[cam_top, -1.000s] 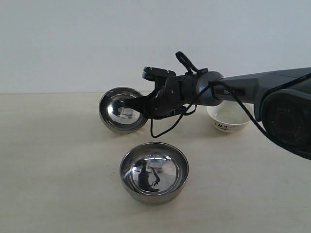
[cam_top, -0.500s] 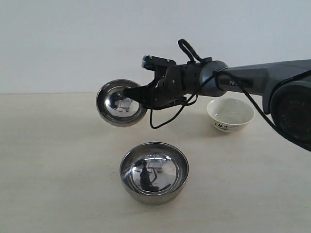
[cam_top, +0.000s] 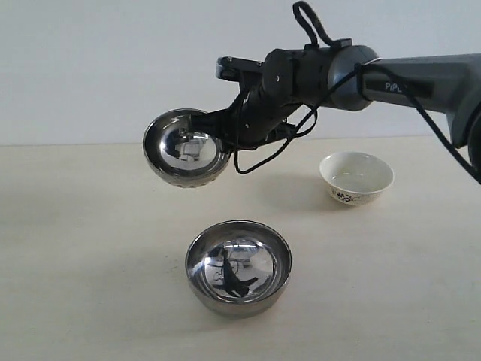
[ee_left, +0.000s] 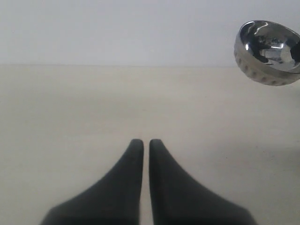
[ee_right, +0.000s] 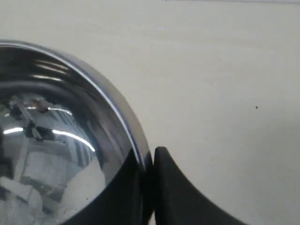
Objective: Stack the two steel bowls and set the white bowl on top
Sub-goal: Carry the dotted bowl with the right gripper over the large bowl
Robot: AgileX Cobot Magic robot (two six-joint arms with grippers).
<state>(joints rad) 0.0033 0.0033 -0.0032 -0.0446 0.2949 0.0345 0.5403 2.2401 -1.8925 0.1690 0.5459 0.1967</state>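
1. The right end effector (cam_top: 214,141) is clamped on the rim of the dimpled steel bowl (cam_top: 186,150). The right wrist view shows one finger inside the rim and the other outside it, pressed close with the thin steel edge between them.
2. The grip is at the bowl's 3 o'clock edge in the exterior view. From the end effector, the bowl's body spreads out toward 9 o'clock.
3. This bowl hangs in the air above the desk (cam_top: 83,271) and touches nothing but the fingers. It is tilted, so its mirror-like inside partly faces the exterior camera. The band of dimples shows on its lower side.
4. The plain steel bowl (cam_top: 239,267) stands upright on the desk, opening upward. It lies at about 5 o'clock from the held bowl, lower in the view and well apart from both the bowl and the end effector.
5. The white bowl (cam_top: 356,177) stands upright on the desk at about 2 o'clock from the plain steel bowl and about 4 o'clock from the right end effector. It touches neither steel bowl, and a dark print shows on its outer side.
6. The left end effector (ee_left: 146,145) has its fingers together with nothing between them. It is over bare desk, well apart from the dimpled steel bowl.
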